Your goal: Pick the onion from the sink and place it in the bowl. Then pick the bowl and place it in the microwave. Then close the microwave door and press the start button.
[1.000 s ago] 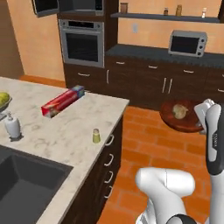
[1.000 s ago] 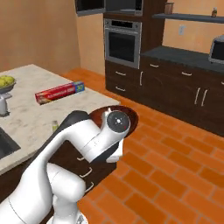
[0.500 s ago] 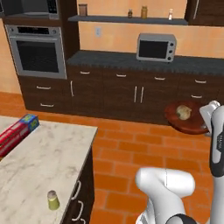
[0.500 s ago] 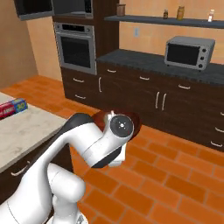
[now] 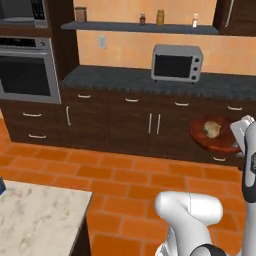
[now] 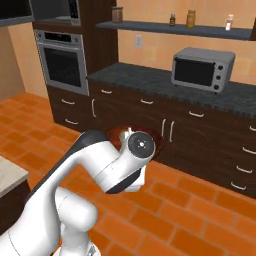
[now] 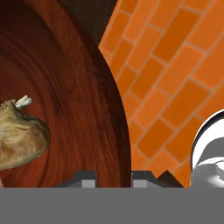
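Note:
My gripper (image 7: 113, 180) is shut on the rim of the reddish-brown bowl (image 7: 74, 105), one fingertip on each side of the rim. The yellowish-tan onion (image 7: 17, 135) lies inside the bowl. In the left base view the bowl (image 5: 220, 142) hangs in the air at the right with the onion (image 5: 212, 129) in it, and the gripper (image 5: 236, 144) holds its right edge. From the right base view, the arm hides most of the bowl (image 6: 116, 134). The microwave (image 5: 17, 12) sits at the top left above the steel oven, cut off by the frame edge. The sink is out of view.
A steel wall oven (image 5: 25, 75) stands at the left. A silver toaster oven (image 5: 177, 62) rests on the dark back counter (image 5: 110, 77), under a shelf with jars (image 5: 160, 17). The marble island corner (image 5: 35, 225) is at the lower left. Orange tile floor lies between.
The whole picture has swung: the camera moved with the base, so the island slid off to the left and the back wall came nearer. The bowl with the onion stays in my gripper.

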